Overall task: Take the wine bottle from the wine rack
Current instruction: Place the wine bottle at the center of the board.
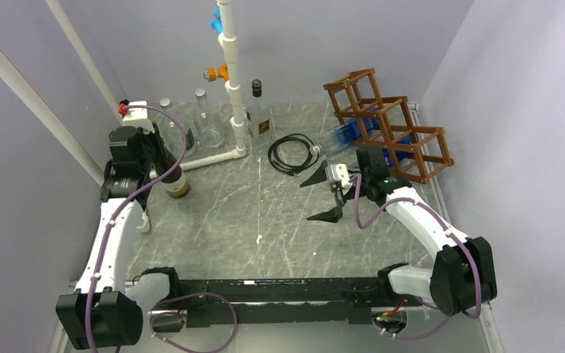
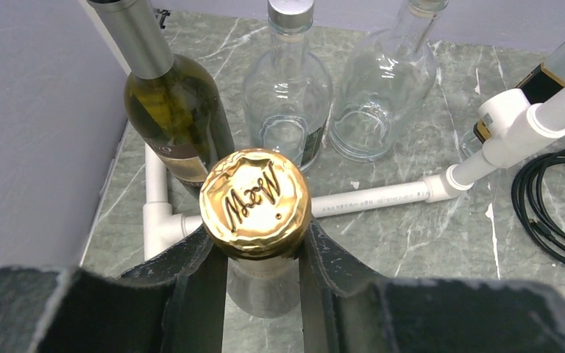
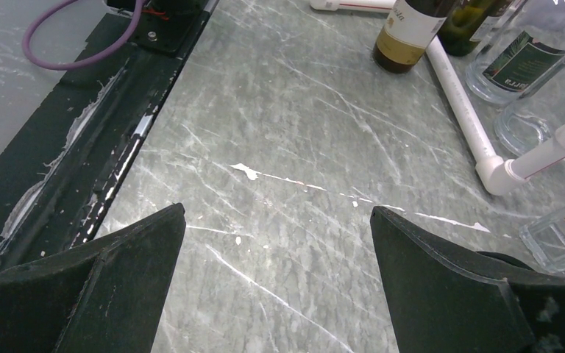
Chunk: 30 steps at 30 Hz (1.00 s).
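Observation:
A dark wine bottle point(image 1: 174, 179) with a gold foil cap point(image 2: 254, 200) stands upright on the table at the left, away from the rack. My left gripper point(image 2: 261, 232) is shut on its neck just under the cap, one finger on each side. The reddish-brown wine rack point(image 1: 386, 125) stands at the back right; a blue bottle point(image 1: 347, 134) lies in one of its lower cells, neck pointing left. My right gripper point(image 1: 305, 201) hangs open over bare table just left of the rack, and nothing lies between its fingers point(image 3: 140, 257).
A green bottle point(image 2: 173, 103) and two clear glass bottles point(image 2: 288, 95) stand just behind the held one. A white pipe frame point(image 2: 382, 197) lies on the table and rises as a post point(image 1: 229, 66). A tall bottle point(image 1: 258, 110) and a black cable coil point(image 1: 292, 153) sit mid-back.

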### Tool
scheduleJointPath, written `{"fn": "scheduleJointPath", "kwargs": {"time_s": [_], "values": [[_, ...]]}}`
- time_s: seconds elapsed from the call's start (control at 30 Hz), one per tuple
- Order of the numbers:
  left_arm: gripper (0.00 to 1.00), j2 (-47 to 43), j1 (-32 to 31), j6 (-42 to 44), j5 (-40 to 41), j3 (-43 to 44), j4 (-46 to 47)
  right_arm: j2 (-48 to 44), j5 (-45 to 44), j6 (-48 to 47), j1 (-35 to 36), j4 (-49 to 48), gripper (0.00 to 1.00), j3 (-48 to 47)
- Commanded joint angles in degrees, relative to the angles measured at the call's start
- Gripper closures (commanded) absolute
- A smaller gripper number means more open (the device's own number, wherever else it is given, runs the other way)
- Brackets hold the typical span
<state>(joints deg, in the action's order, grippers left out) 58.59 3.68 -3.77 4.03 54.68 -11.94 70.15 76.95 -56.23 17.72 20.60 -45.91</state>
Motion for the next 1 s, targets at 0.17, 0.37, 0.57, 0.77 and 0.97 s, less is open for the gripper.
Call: {"fn": "scheduleJointPath", "kwargs": {"time_s": [0.17, 0.37, 0.57, 0.77, 0.97], "values": [[0.42, -5.4, 0.23, -0.05, 1.5, 5.92, 14.93, -0.45, 1.33, -2.3, -0.13, 0.13, 0.0, -2.04], [0.28, -6.25, 0.27, -0.14, 2.18, 5.93, 14.53, -0.52, 1.19, -2.4, -0.11, 0.23, 0.0, -2.02], [0.15, -7.52, 0.26, -1.53, 0.51, 6.73, 13.43, -0.46, 1.08, -2.76, -0.14, 0.51, 0.0, -2.13], [0.0, -10.16, 0.19, -5.99, -5.63, 7.92, 12.03, -0.7, 0.74, -3.87, -0.47, 1.53, 0.0, -2.34], [0.0, -12.99, 0.14, -10.98, -12.9, 7.42, 10.55, -0.99, 0.67, -4.24, -1.06, 1.94, 0.0, -2.43]]}}
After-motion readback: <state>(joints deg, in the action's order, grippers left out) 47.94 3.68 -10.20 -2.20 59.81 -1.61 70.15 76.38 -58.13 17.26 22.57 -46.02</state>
